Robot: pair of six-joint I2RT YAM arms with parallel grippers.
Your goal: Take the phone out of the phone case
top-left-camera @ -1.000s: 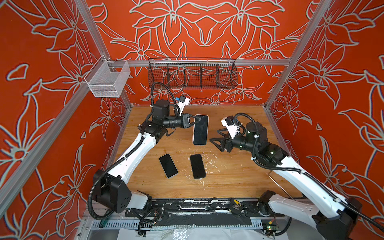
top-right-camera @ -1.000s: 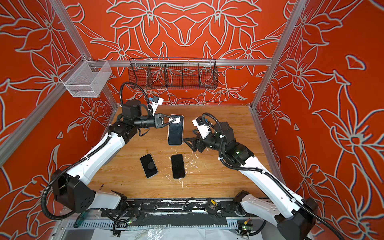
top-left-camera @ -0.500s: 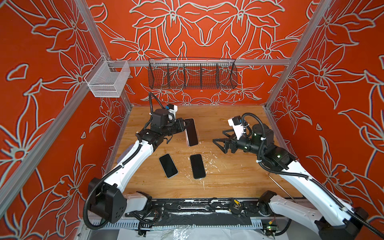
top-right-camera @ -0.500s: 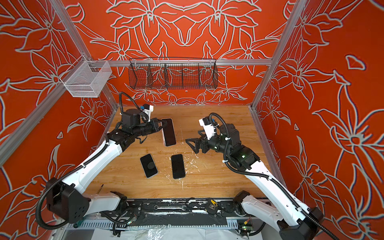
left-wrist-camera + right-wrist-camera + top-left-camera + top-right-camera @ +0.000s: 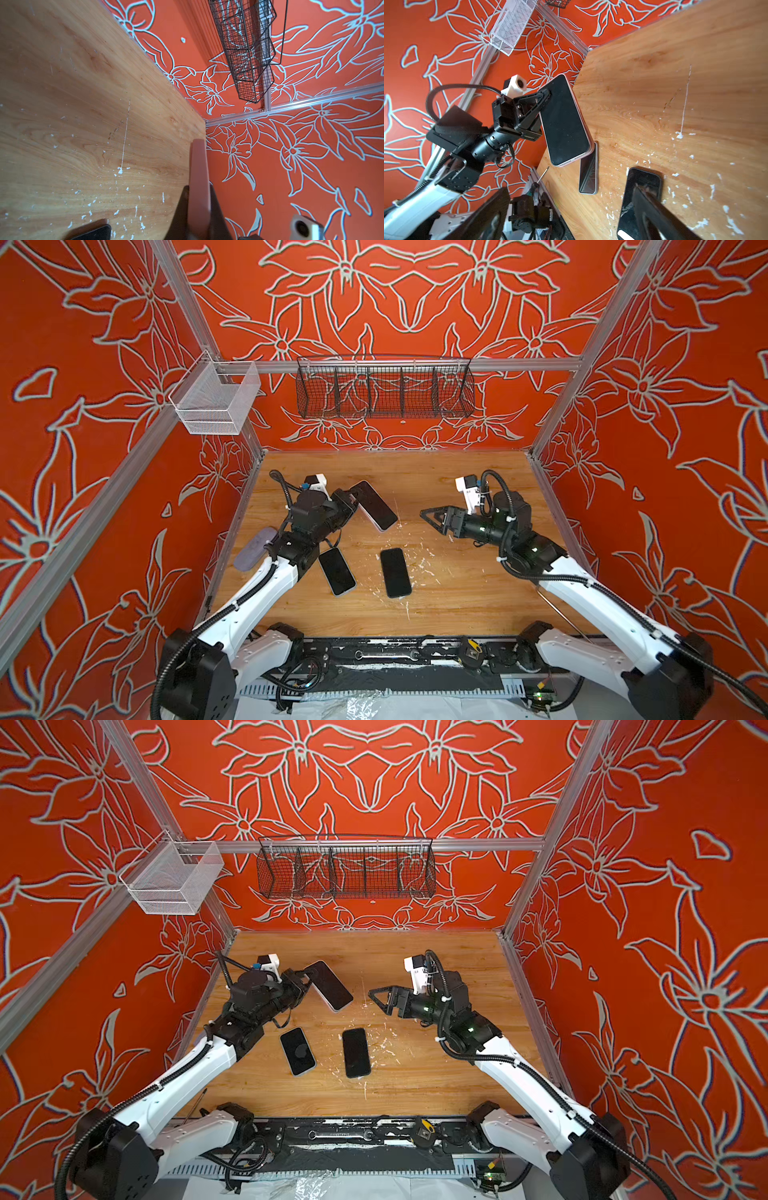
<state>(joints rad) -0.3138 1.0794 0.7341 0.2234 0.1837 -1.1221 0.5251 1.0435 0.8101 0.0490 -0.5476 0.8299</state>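
Observation:
The phone (image 5: 373,506) (image 5: 328,986), a black screen in a pale pink case, hangs tilted above the back left of the wooden table (image 5: 457,472). My left gripper (image 5: 348,499) (image 5: 305,979) is shut on one end of it. In the left wrist view the case's pink edge (image 5: 198,166) stands between the dark fingers (image 5: 182,207). My right gripper (image 5: 432,518) (image 5: 380,998) is open and empty, pointing at the phone from the right with a gap between. The right wrist view shows the held phone (image 5: 564,120) face on.
Two more phones lie flat mid-table, one grey-rimmed (image 5: 337,571) (image 5: 588,168) and one black (image 5: 395,572) (image 5: 641,193). A lavender case (image 5: 254,548) rests by the left wall. A black wire basket (image 5: 384,391) and a white mesh basket (image 5: 216,400) hang on the walls.
My left gripper has carried the phone to the left and turned it slantwise. The right gripper has stayed roughly in place with its jaws wider, so the gap to the phone has grown.

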